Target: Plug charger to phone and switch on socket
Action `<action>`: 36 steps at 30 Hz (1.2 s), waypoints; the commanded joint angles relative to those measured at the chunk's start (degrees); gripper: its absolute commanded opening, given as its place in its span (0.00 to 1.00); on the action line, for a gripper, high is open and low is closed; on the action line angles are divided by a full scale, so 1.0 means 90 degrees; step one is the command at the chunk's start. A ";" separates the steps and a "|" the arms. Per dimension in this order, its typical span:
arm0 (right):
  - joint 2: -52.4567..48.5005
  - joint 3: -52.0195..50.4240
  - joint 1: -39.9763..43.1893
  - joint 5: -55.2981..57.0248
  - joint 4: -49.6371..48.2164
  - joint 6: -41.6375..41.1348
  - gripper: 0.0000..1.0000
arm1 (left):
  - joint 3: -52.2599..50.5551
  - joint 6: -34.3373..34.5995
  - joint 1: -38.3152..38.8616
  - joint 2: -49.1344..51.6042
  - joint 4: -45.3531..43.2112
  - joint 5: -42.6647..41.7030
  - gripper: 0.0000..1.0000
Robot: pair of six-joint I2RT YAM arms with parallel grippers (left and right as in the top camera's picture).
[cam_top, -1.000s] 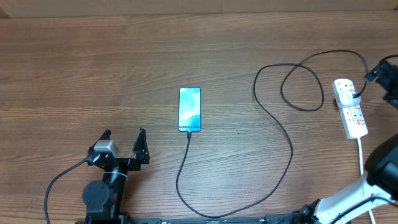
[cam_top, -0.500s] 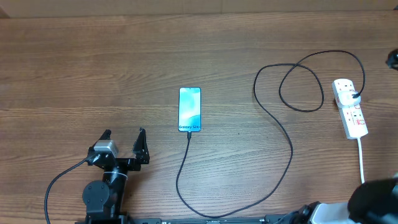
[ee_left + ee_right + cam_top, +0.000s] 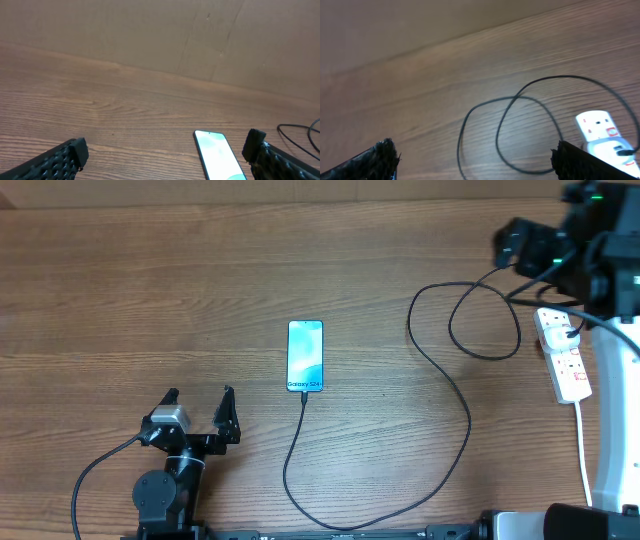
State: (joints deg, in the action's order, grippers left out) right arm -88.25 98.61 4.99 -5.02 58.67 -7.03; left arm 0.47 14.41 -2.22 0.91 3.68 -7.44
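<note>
The phone (image 3: 305, 356) lies flat mid-table with its blue screen up, and also shows in the left wrist view (image 3: 217, 155). The charger (image 3: 468, 420), a thin black cable, runs from the phone's near edge, sweeps right and coils in a loop (image 3: 516, 98). It ends at the white socket (image 3: 563, 355), where a black plug sits. The socket's end (image 3: 600, 127) shows red marks. My left gripper (image 3: 198, 412) rests open, near-left of the phone, with nothing between its fingers (image 3: 166, 145). My right gripper (image 3: 474, 148) hangs open and empty, high above the loop.
The right arm (image 3: 560, 240) reaches across the table's far-right corner, partly over the socket's far end. The socket's thick white cord (image 3: 582, 440) runs toward the near edge. A brown wall (image 3: 150, 30) backs the table.
The right arm has swung from the right edge up into the far-right corner above the socket. The left arm, phone and cable have not moved.
</note>
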 commanded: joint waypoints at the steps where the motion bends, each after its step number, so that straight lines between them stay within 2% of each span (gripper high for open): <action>1: 0.0056 0.0087 -0.0381 0.0702 0.0085 -0.0017 1.00 | -0.0019 -0.0172 0.0041 -0.0073 0.0017 0.0051 1.00; 10: 0.0056 -0.1008 -0.0797 0.0595 -0.0284 -0.0044 1.00 | -0.0019 -0.0172 0.0041 -0.0073 0.0017 0.0051 1.00; 22: 0.0338 -0.3874 -0.0799 0.0206 -0.1819 -0.0070 1.00 | -0.0019 -0.0172 0.0041 -0.0073 0.0017 0.0051 0.99; 32: 0.1761 -0.6392 -0.0804 0.0189 -0.3687 -0.0432 1.00 | -0.0019 -0.0172 0.0041 -0.0073 0.0017 0.0051 1.00; 36: 0.2450 -0.7087 -0.0804 0.0194 -0.3827 -0.0427 1.00 | -0.0022 -0.0172 0.0041 -0.0073 0.0017 0.0051 1.00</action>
State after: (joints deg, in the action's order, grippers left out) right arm -70.94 38.98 -2.02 -2.83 24.73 -10.28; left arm 0.47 14.41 -2.22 0.91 3.66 -7.44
